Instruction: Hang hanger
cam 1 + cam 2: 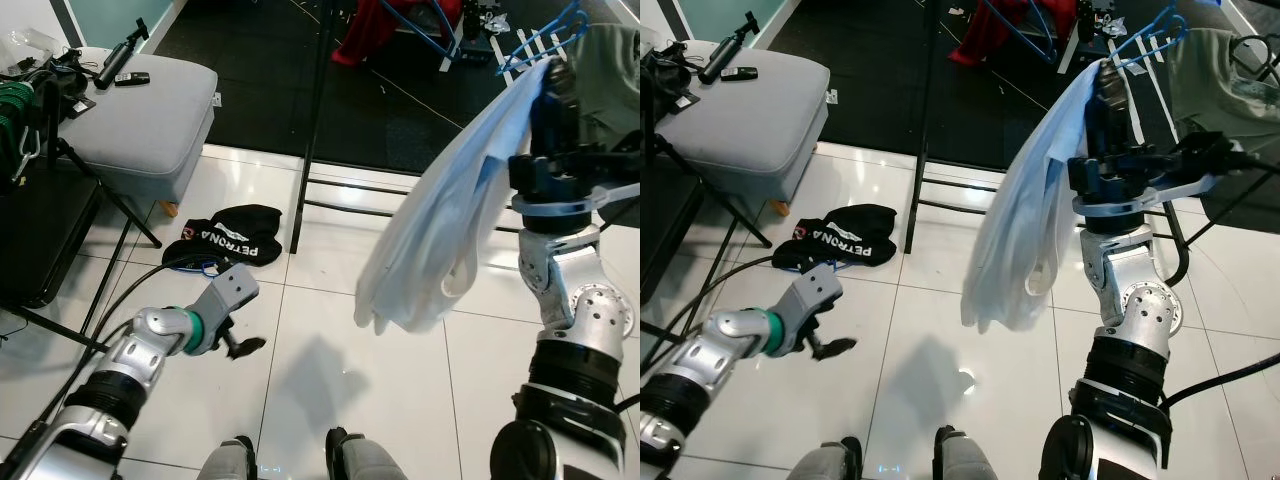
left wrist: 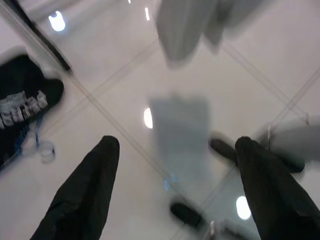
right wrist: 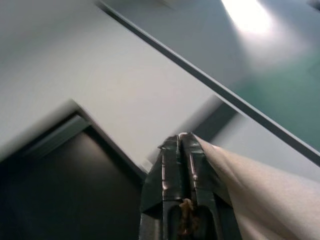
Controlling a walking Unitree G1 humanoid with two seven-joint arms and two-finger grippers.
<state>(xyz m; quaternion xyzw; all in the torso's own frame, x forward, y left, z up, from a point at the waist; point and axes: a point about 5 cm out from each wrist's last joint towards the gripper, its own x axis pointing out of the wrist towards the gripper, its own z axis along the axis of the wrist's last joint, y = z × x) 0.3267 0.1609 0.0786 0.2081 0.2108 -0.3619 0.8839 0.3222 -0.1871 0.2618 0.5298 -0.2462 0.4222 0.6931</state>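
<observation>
A white shirt [image 1: 440,230] hangs from my right gripper, held high at the right. My right gripper [image 1: 553,72] points upward and is shut on the shirt's cloth. In the right wrist view its fingertips [image 3: 184,142] are pressed together with white cloth beside them. A black clothes rack [image 1: 320,100] stands behind, its rail hidden above the picture. My left gripper [image 1: 245,345] hovers low over the white tiled floor, open and holding nothing; its fingers [image 2: 85,190] are spread wide.
A grey ottoman [image 1: 150,110] with a remote and a stick stands at the left. A black garment [image 1: 230,238] and cables lie on the tiles. A red garment [image 1: 400,25] and a grey-green shirt [image 1: 1210,70] hang further back. My feet [image 1: 340,445] are below.
</observation>
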